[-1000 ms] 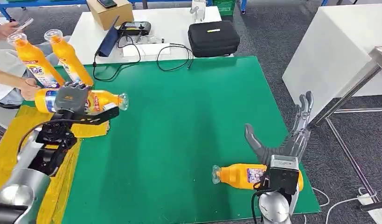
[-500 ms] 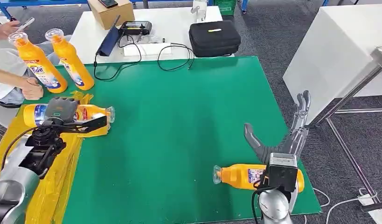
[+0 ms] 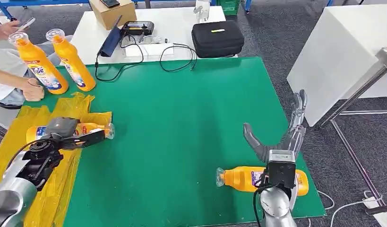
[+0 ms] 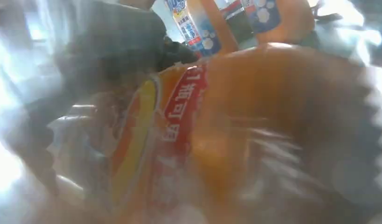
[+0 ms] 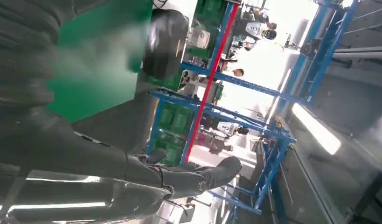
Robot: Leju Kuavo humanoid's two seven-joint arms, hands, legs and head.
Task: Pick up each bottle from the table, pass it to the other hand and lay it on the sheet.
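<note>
A green table spans the middle of the head view, and a crumpled yellow sheet covers its left edge, running down to the lower left corner of the frame. At the left of the frame the left hand grips an orange bottle lying on its side over the yellow sheet, cap end pointing right; the left wrist view, blurred, shows its orange body and red label close up. In the lower right the right hand is held with fingers spread and empty, reaching past the table's right edge. Just below it a second orange bottle lies flat on the green surface, cap to the left. In the upper left two upright orange bottles stand near the table's far corner, and a person's hand rests beside them.
</note>
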